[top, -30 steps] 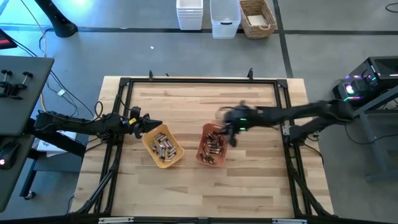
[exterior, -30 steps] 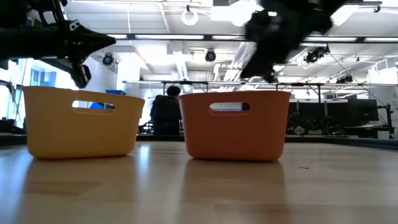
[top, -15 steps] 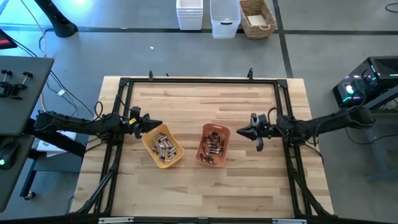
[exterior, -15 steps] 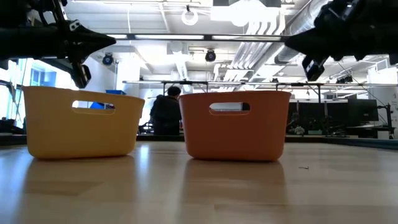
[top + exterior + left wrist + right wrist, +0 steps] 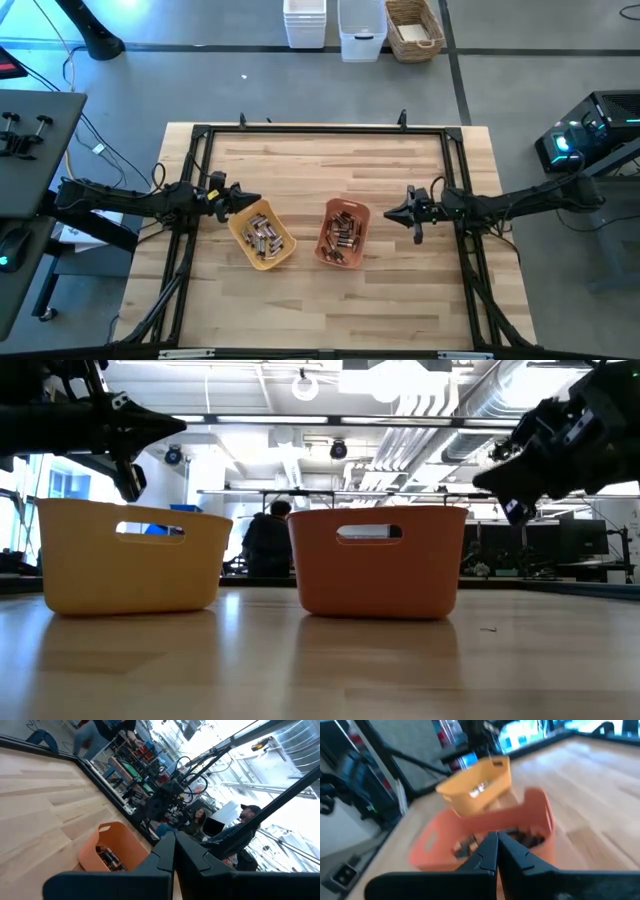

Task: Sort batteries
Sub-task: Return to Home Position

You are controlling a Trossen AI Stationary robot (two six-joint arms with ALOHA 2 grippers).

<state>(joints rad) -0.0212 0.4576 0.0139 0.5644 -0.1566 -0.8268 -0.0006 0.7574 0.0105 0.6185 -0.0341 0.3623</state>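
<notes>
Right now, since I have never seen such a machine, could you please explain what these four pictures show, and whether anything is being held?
This is a robot with two dark arms working at a wooden table. One picture looks straight down on it, one looks level across the tabletop, and two come from cameras on the arms' wrists. The left gripper hangs by a corner of the yellow tray. The right gripper hangs beside the orange tray, apart from it. Both trays contain small batteries. Both grippers are shut and hold nothing.
</notes>
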